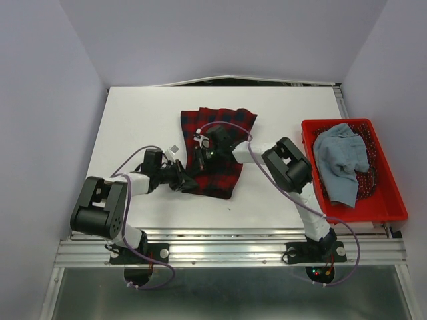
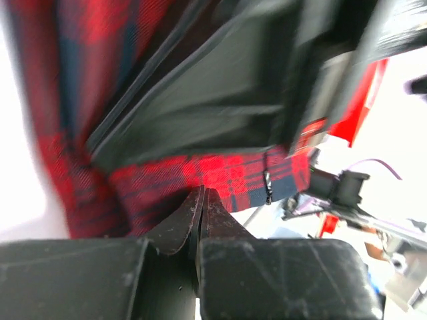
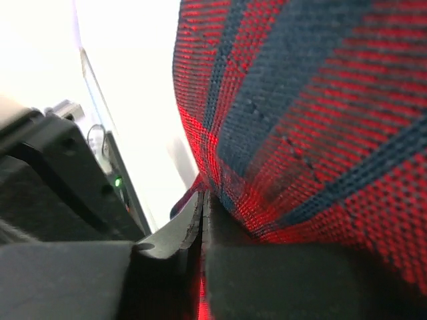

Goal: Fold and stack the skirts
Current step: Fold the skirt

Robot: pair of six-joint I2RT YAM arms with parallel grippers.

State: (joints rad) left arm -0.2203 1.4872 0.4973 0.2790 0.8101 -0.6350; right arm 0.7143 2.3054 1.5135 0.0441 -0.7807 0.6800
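In the red basket (image 1: 367, 215) lies the blue-grey skirt (image 1: 340, 163); both jaws pinch the plaid skirt (image 1: 220, 180)

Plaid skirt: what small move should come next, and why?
Probably lift the left edge slightly to start a fold: the plaid skirt lies spread flat, and the left gripper and right gripper both look pinched shut on its left side.
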